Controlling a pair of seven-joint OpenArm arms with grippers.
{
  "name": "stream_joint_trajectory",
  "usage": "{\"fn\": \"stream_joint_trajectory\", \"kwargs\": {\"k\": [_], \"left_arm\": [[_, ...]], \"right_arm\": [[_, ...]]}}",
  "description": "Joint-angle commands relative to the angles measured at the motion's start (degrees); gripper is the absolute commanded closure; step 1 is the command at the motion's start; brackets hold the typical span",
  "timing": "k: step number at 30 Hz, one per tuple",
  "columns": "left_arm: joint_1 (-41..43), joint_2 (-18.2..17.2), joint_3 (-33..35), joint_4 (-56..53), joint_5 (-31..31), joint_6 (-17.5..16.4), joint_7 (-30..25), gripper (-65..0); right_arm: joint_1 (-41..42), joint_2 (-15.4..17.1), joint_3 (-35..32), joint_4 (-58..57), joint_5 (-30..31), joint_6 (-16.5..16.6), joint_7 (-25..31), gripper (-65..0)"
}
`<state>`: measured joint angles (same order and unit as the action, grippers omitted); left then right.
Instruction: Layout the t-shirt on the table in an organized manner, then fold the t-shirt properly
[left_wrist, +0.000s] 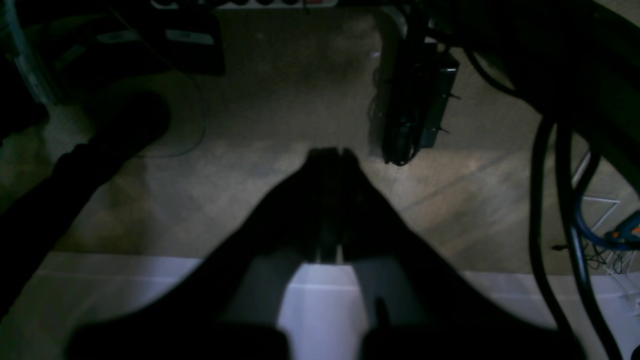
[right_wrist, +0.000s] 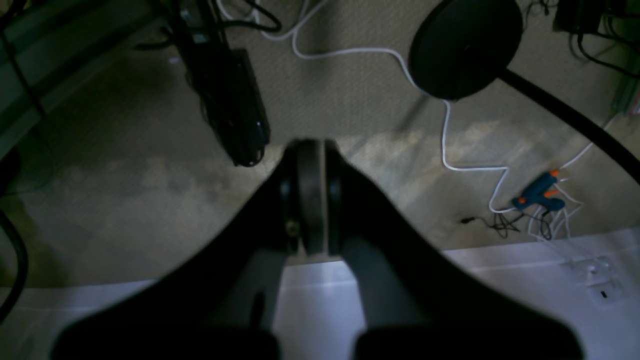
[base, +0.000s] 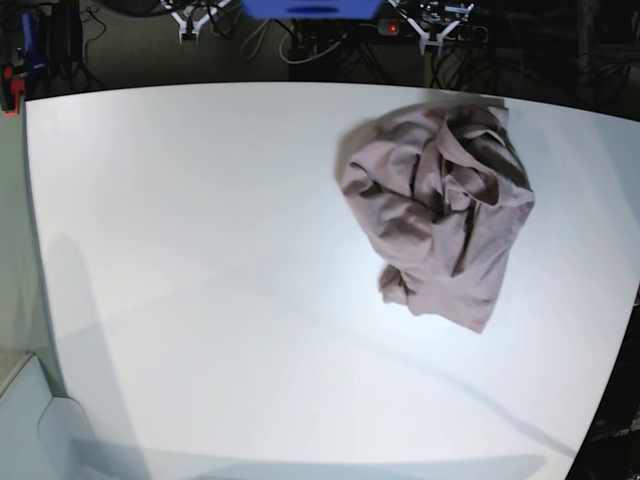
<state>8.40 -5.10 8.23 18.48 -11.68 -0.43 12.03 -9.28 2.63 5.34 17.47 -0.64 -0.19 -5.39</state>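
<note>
T-shirt and table are the two things of the task, and the table is by far the larger: its white matte top fills almost the whole base view, with a rounded far edge and long soft shadows crossing its near part. The t-shirt, of a dusty mauve colour, lies crumpled in one heap on the far right part of the table in this view, near the far edge but not over it. It is bunched and full of folds, with darker creases at its upper right, and one flatter flap of cloth reaches toward the near side. Parts of both arms show at the top edge of the base view, and nothing touches the shirt. Each wrist camera looks down past its own gripper to a dim carpeted floor, with a strip of white wall at the bottom of the picture. The left gripper has its two dark fingers pressed together and holds nothing. The right gripper is closed as well, pads meeting, and it is also empty. On the floor beyond the right gripper lie a white cable and a small blue and orange tool.
</note>
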Motion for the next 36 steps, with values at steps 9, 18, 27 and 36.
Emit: {"fn": "stream_joint_trajectory", "kwargs": {"k": [9,18,27,36], "left_arm": [[0.2,-0.4,-0.1,0.4,-0.1,0.3,0.2,-0.2],[8.6,-3.5,-0.1,12.0,-0.1,0.2,0.2,-0.2],[26.3,-8.6,-3.2,44.2,-0.2,0.6,0.8,-0.2],[39.2,-8.7,-13.8,69.4,-0.2,0.2,0.8,-0.2]], "right_arm": [[-0.5,0.0,0.0,0.2,0.3,0.5,0.3,0.0],[-11.9,1.4,-0.1,17.6,0.3,0.5,1.6,0.0],[-23.7,3.7,-0.1,40.5,0.3,1.6,1.6,0.0],[-37.0,4.3,0.3,75.0,0.6,7.1,-1.7,0.0]]}}
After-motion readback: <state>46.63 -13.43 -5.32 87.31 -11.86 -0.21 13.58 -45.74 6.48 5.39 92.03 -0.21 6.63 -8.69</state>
